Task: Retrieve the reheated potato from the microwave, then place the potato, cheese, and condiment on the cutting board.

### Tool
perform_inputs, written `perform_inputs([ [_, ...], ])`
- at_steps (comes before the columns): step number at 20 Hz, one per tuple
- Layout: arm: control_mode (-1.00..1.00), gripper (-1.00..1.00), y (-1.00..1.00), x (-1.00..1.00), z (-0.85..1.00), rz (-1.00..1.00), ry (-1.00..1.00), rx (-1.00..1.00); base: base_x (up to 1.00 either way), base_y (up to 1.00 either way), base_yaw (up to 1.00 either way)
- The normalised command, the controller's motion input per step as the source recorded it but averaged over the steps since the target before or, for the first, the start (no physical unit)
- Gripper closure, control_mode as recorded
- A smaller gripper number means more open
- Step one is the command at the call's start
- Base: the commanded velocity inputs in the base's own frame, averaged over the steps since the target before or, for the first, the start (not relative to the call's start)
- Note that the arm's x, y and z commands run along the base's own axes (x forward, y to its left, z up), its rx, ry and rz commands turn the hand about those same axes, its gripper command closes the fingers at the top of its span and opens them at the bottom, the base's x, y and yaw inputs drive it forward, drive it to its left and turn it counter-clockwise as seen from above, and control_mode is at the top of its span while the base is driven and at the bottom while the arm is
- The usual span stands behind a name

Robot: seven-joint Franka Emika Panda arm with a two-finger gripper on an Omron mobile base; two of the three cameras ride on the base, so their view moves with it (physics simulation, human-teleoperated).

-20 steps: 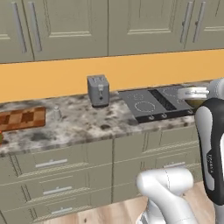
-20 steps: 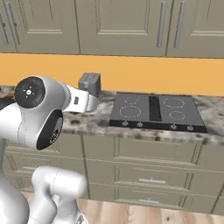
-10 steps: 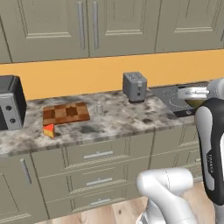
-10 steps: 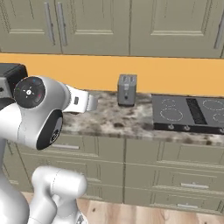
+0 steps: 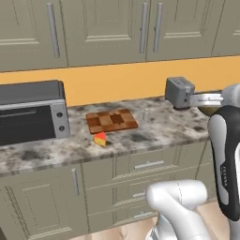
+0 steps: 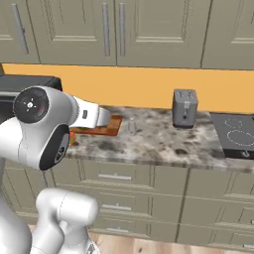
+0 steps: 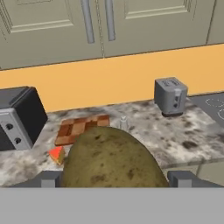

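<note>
My gripper (image 7: 115,179) is shut on the potato (image 7: 111,157), an olive-brown lump that bulges between the two dark fingertips (image 7: 50,178). In the left base view the potato (image 5: 212,110) hangs under the hand at the far right, beside the toaster. The checkered wooden cutting board (image 5: 111,121) (image 6: 108,127) (image 7: 81,127) lies on the counter, well left of the gripper. The cheese (image 5: 100,139) (image 7: 57,154), a yellow wedge with a red top, sits just off the board's front left corner. A small pale condiment shaker (image 5: 146,115) (image 6: 131,126) (image 7: 123,121) stands right of the board. The microwave is out of view.
A grey toaster (image 5: 179,92) (image 6: 184,107) (image 7: 170,96) stands at the back of the speckled counter. A grey toaster oven (image 5: 30,115) (image 7: 17,116) sits left of the board. A black cooktop (image 6: 235,136) lies at the right. Cabinets hang above.
The base has driven left along the counter, so the whole scene slid right; the board, cheese and toaster oven came into view. The potato stays in the grip.
</note>
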Motion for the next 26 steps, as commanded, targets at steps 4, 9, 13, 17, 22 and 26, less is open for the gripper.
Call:
perform_inputs([
  [4,1.0,1.0,0.0,0.0,0.0,0.0,0.0,0.0,0.57,0.42,0.0],
  [9,1.0,1.0,0.0,0.0,0.0,0.0,0.0,0.0,0.27,0.27,0.04],
  [13,1.0,1.0,0.0,0.0,0.0,0.0,0.0,0.0,0.29,0.29,0.04],
  [17,1.0,1.0,0.0,0.0,0.0,0.0,0.0,0.0,0.44,0.33,0.04],
  [22,1.0,1.0,0.0,0.0,0.0,0.0,0.0,0.0,0.48,0.32,0.03],
  [26,1.0,1.0,0.0,0.0,0.0,0.0,0.0,0.0,0.52,0.31,0.0],
])
